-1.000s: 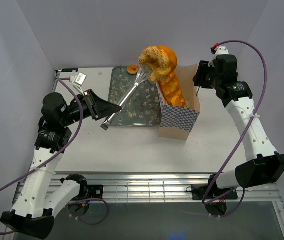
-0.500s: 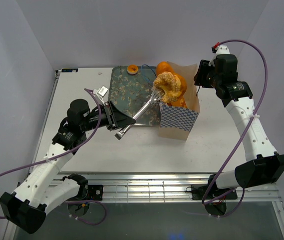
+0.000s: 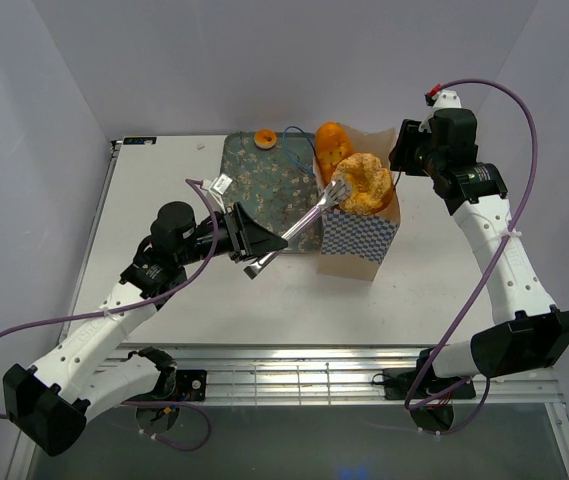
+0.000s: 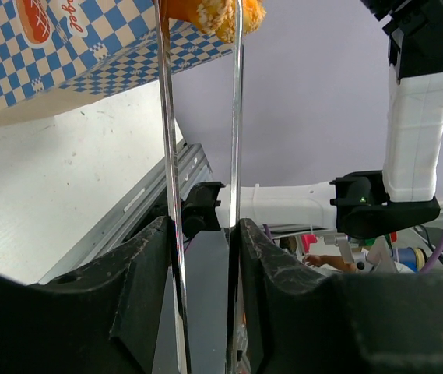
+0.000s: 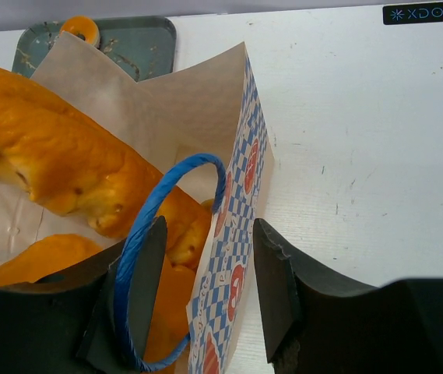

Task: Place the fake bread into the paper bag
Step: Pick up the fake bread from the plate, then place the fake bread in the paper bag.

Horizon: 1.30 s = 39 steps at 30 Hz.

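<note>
Left pincer [image 3: 252,243] on tongs [image 3: 309,212], bread [image 3: 364,182] at tips, over paper bag [image 3: 359,240]

Two white-and-black arms bolted at the near edge of the table [image 3: 214,300].
Left arm [image 3: 94,340], right arm [image 3: 504,260]: white link shells, black joint housings, black bases on the metal rail [image 3: 294,375] along that edge; purple cable [image 3: 504,95] looping along each; red-tipped plug [image 3: 430,97] atop right arm over the table's far side; white tag [image 3: 219,184] on left wrist; left gripper [image 4: 202,234], right gripper [image 5: 208,234] matte black, blocky fingers.
</note>
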Each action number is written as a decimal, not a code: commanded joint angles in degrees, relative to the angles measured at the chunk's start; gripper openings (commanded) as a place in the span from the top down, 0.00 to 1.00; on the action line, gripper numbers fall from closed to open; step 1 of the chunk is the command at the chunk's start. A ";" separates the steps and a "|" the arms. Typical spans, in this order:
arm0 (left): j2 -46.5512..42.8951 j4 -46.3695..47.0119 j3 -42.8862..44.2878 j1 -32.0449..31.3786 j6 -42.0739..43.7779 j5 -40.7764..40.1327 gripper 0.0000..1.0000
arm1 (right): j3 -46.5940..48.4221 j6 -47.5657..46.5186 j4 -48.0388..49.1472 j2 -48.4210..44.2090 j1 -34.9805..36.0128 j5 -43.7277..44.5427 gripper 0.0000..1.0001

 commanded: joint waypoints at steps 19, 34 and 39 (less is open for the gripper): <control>-2.85 -4.80 5.98 -0.23 6.39 -7.03 0.51 | 0.96 -0.72 1.47 -1.64 0.27 0.35 0.46; -1.47 -30.90 27.42 -0.14 25.65 -42.02 0.50 | 0.70 -0.81 1.56 -1.72 0.19 0.00 0.46; 0.21 -29.44 27.52 0.38 25.64 -49.31 0.46 | 0.70 -0.81 1.47 -1.72 0.19 0.17 0.46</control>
